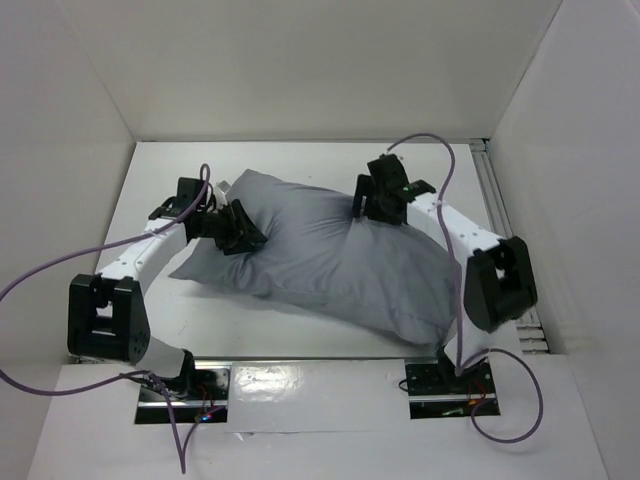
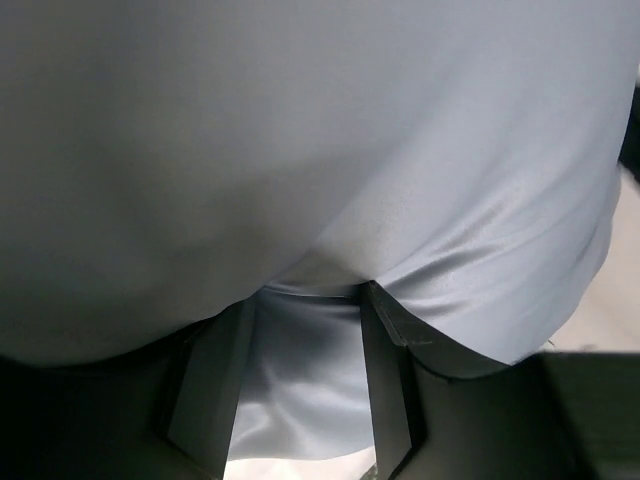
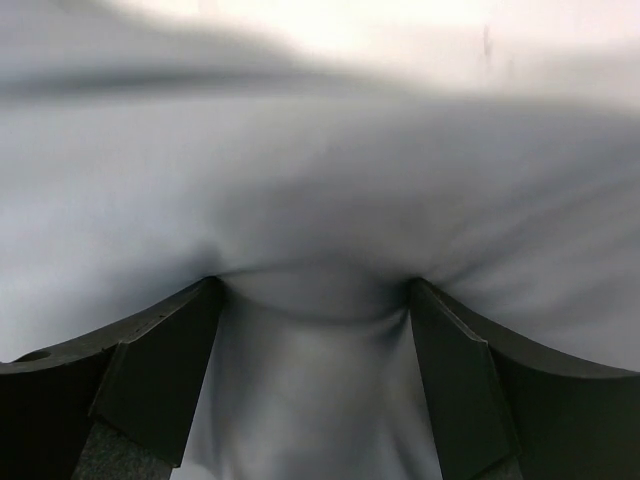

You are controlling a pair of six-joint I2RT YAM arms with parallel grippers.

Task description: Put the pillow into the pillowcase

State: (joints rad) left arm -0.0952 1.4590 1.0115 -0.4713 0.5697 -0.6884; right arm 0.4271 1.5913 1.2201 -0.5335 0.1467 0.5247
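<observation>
Pillowcase (image 1: 330,262), thin slick cloth stuffed plump, likely light and slippery; left gripper (image 1: 244,238) pinches a fold at its left end, right gripper (image 1: 369,208) its far edge.

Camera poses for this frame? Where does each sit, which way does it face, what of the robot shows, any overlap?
Top external: high behind the bases, looking down and forward at the table; shows both arms, with the left hand and right hand on the pillowcase.
Left wrist: on the left arm, looking along its fingers into grey cloth bunched between them.
Right wrist: same on the right arm; its fingers press into the cloth.
Shared: all three see the pillowcase; each wrist view is a close-up of a grip spot seen from above.
</observation>
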